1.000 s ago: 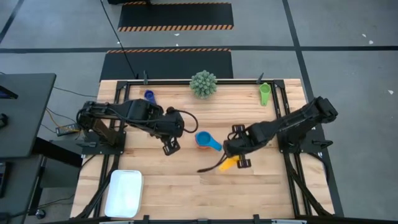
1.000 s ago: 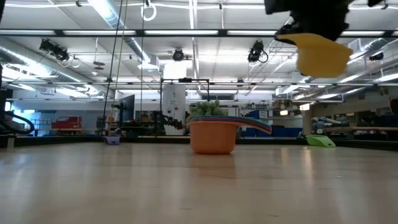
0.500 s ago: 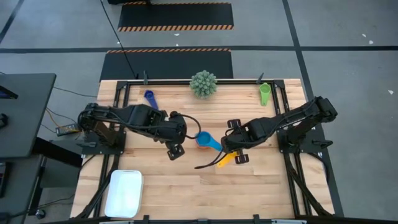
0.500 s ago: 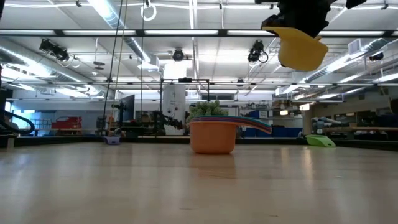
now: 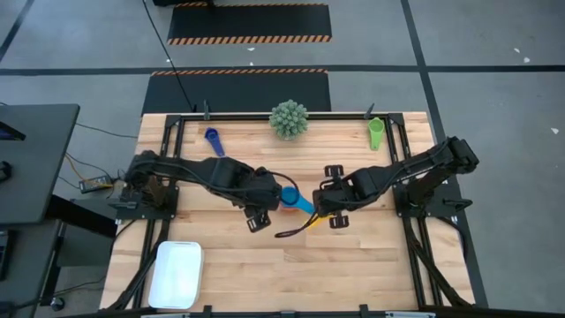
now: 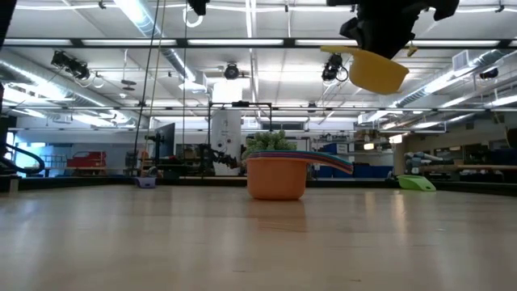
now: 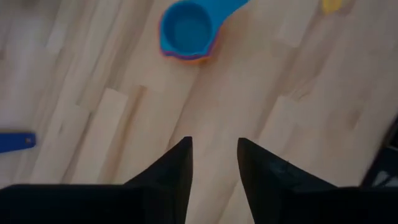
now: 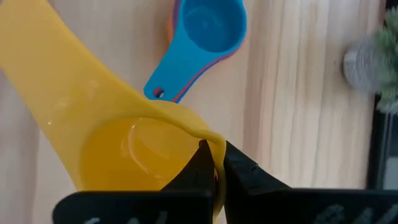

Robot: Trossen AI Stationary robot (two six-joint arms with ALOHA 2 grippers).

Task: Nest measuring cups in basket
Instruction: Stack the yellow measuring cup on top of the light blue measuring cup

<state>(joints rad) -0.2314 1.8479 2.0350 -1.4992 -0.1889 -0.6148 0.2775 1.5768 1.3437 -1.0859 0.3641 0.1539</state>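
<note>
A stack of measuring cups (image 5: 289, 198), light blue on top and orange at the bottom (image 6: 276, 179), stands on its base mid-table. My right gripper (image 8: 214, 158) is shut on a yellow cup (image 8: 124, 149), held high beside the stack's handle (image 8: 180, 74). My left gripper (image 7: 213, 149) hovers open over bare wood just on the stack's left-near side, touching nothing. A dark blue cup (image 5: 212, 138) lies at the far left and a green cup (image 5: 376, 132) at the far right. The white basket (image 5: 177, 274) sits at the near left corner. My right gripper pinches the yellow cup's bowl rim (image 8: 210, 142), on the side away from the handle, with one finger inside the bowl and one outside. The fingers slant down from above. The cup hangs tilted, clear of the table (image 6: 376, 71), with its handle (image 8: 37, 43) pointing away from the gripper.
A spiky green ball plant (image 5: 289, 119) stands at the far edge in the middle. Black rails run along the table's left and right sides. Bare wood lies between the stack and the basket.
My left gripper has moved toward the table's right and near edges and down, coming up beside the stack. My right gripper has carried the yellow cup a little toward the stack and turned it, so it now hangs more tilted.
</note>
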